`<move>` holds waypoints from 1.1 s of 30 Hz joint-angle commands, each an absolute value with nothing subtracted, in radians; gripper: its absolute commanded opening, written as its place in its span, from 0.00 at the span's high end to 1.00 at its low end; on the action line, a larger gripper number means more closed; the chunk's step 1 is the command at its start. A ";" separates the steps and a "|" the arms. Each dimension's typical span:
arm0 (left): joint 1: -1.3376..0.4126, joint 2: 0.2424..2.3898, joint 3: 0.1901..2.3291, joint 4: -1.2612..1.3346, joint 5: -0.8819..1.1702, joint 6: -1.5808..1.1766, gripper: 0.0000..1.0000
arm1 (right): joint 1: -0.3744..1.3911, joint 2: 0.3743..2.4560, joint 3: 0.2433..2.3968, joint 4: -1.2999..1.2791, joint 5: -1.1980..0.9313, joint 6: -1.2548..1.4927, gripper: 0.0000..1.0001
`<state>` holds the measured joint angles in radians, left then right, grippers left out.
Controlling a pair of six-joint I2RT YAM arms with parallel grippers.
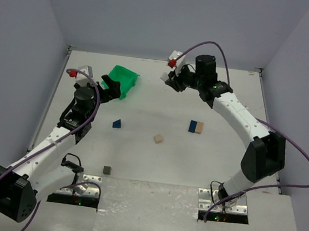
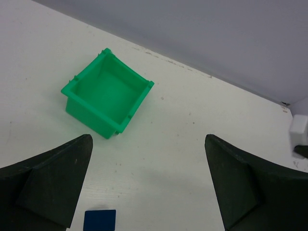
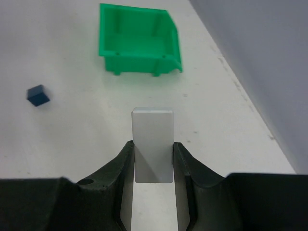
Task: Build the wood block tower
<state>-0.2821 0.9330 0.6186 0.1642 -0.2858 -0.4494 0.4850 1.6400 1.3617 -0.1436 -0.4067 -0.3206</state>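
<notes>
The wood block tower shows as a blue and a tan block together, right of the table's middle. My right gripper is raised at the far middle, well away from the tower. It is shut on the white slab, which stands upright between the jaws of the right gripper. My left gripper is open and empty next to the green bin. The blue wedge lies loose near it and also shows in the left wrist view and the right wrist view.
The tan cube lies mid-table. The dark cube lies near the front left. The green bin is empty in the left wrist view and stands upright in the right wrist view. Walls close the table's left, back and right.
</notes>
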 commanded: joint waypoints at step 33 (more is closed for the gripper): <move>-0.295 1.106 0.646 0.390 -0.163 -0.374 0.00 | 0.153 1.749 1.078 -0.555 -0.486 -0.896 0.86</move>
